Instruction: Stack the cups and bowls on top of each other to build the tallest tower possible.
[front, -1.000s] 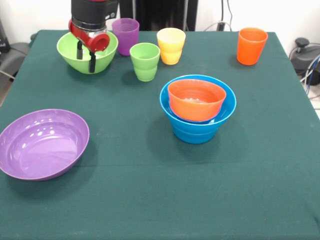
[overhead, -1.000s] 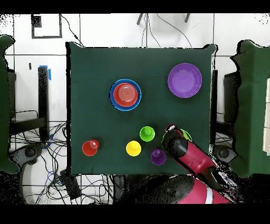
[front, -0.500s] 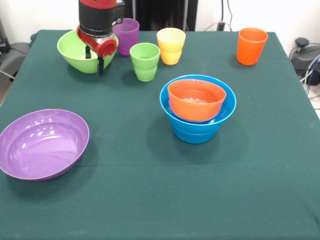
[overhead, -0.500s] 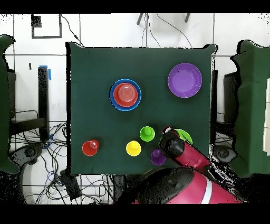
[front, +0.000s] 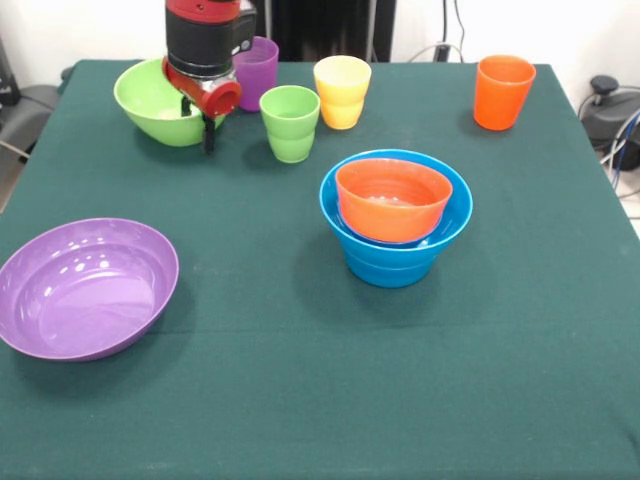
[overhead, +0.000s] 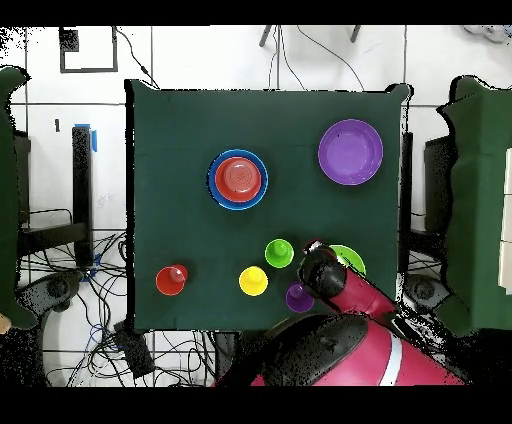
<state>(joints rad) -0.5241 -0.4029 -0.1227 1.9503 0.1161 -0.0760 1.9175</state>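
Bowls first: my gripper (front: 198, 122) straddles the lime bowl (front: 152, 100)'s rim beside the purple cup (front: 256, 68), fingers apart (not yet closed). Next I'd judge: clamp and lift.

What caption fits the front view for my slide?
Sawyer gripper at the lime green bowl, cups behind, orange bowl nested in a blue bowl.
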